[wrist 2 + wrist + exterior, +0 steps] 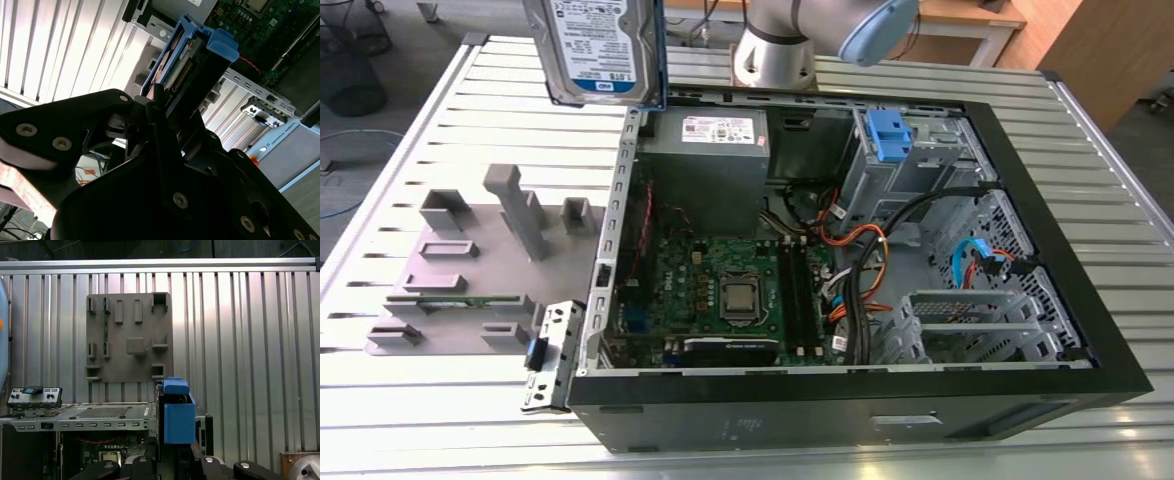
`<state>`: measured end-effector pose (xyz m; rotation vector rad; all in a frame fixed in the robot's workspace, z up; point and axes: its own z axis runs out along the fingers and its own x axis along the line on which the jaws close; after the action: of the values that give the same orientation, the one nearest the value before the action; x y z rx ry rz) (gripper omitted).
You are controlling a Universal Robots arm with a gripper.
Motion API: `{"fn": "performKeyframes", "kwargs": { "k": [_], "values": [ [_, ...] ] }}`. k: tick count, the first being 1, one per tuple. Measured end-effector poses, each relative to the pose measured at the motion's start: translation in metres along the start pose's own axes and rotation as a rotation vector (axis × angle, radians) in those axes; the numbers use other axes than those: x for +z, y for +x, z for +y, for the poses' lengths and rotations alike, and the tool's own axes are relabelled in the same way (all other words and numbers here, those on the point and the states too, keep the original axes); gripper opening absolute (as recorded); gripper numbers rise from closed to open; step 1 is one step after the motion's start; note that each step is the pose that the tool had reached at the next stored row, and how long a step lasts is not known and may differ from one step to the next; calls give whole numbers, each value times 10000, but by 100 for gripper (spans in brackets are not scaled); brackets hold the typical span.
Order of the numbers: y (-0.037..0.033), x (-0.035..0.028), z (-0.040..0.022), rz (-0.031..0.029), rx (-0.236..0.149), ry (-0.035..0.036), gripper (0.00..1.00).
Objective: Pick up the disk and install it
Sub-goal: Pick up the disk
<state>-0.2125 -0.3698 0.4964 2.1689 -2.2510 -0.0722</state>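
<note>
Since the disk (598, 50) hangs in the air with nothing beneath it, I log the tool (161, 95) as clenched on it. In the second wrist view the black fingers (159, 107) close on the near end of the disk. The disk juts away from the tool edge-on, with its blue side rail (220, 44) at the far end.

Exterior view: the disk is upright, label toward the camera, high over the desk (454, 100). It is near the far corner of the open computer case (854, 420), on the exterior view's left. The grey power-supply box (707, 170) sits inside the case at that corner (the disk is clear of it, not touching). The grey fixture plate (467, 270) lies on the desk beside the case, on the exterior view's left, well apart from the disk.

First wrist view: the blue side rail rises straight out of the tool. The fixture plate and the desk's slats lie beyond it.
</note>
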Motion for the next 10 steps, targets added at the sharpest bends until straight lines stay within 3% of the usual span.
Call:
{"fn": "performKeyframes", "kwargs": {
  "k": [10],
  "values": [
    [-8,-8,-194,0,0,0,35]
  ]
}}
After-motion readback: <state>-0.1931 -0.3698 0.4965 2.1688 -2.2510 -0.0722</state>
